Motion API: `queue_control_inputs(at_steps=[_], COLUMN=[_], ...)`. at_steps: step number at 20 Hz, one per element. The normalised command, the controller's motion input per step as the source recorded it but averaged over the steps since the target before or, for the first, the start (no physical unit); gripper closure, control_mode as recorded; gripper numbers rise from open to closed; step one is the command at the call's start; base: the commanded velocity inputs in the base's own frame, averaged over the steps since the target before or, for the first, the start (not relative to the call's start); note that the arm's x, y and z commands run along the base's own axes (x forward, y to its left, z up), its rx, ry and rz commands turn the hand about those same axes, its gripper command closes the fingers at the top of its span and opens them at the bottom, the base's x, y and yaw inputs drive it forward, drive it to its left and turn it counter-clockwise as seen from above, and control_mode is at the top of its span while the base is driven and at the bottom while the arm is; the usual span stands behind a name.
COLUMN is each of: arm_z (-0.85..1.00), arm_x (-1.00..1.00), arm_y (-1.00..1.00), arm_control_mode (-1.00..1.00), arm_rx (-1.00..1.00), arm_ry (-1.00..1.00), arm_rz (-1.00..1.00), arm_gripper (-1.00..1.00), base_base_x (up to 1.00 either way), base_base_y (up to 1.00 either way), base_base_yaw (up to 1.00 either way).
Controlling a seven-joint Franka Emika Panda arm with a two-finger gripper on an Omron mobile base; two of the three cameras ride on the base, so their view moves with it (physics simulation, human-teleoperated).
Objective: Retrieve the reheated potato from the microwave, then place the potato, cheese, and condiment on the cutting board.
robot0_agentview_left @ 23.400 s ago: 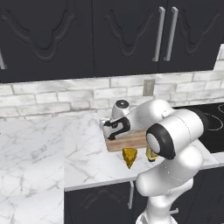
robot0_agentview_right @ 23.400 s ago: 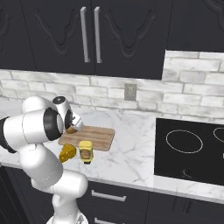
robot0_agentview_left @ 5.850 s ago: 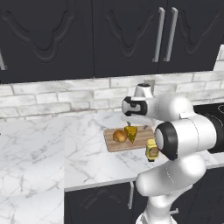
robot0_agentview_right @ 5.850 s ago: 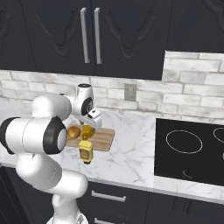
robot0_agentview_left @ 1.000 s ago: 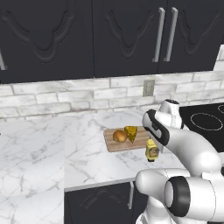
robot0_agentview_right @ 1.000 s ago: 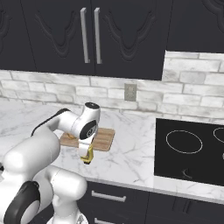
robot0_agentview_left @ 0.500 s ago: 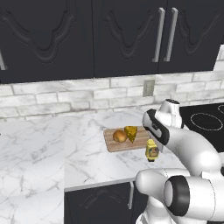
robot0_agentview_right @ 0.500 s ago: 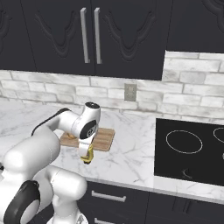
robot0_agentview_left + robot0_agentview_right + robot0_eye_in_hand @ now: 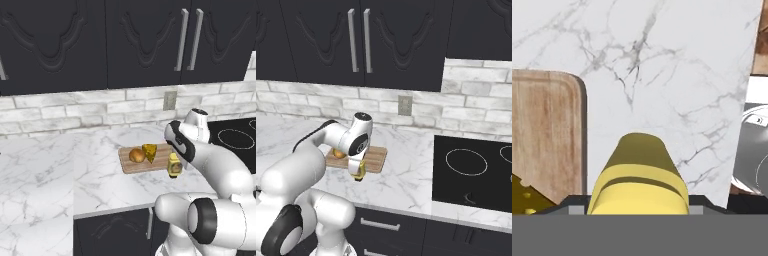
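My pincer is down at the front right corner of the cutting board, its jaws clamped on the condiment, one on either side of the yellow bottle. In my hand view the condiment's cap rises between my finger tips, with the marble desk beyond it and the board's rounded corner off to one side. The bottle stands upright, just at the board's edge; its base is over the desk, not the wood. The potato and the cheese both lie on the board, side by side and touching or nearly so, the potato to the left. From the right base view my arm hides part of the board, and the potato peeks out behind my wrist, with the bottle below my hand.
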Motion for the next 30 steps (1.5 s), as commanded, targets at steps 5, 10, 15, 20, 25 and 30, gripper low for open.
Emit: queue_control_inputs(at_steps=[5,10,15,20,25,30], arm_z=[0.16,0.02,0.0,-0.03,-0.04,-0.03], arm_x=[0.31,0.41,0.44,0.36,0.24,0.24], arm_y=[-0.09,-0.03,-0.02,-0.05,-0.04,-0.02], arm_control_mode=[-1.0,-1.0,-1.0,-1.0,-1.0,-1.0], arm_rx=[0.0,0.0,0.0,0.0,0.0,0.0], arm_ry=[-0.1,-0.06,-0.01,0.0,0.0,0.0], arm_rz=[0.0,0.0,0.0,0.0,0.0,0.0], arm_gripper=[1.0,1.0,1.0,1.0,1.0,1.0], base_base_x=[0.0,0.0,0.0,0.0,0.0,0.0], base_base_y=[0.0,0.0,0.0,0.0,0.0,0.0], base_base_yaw=[0.0,0.0,0.0,0.0,0.0,0.0])
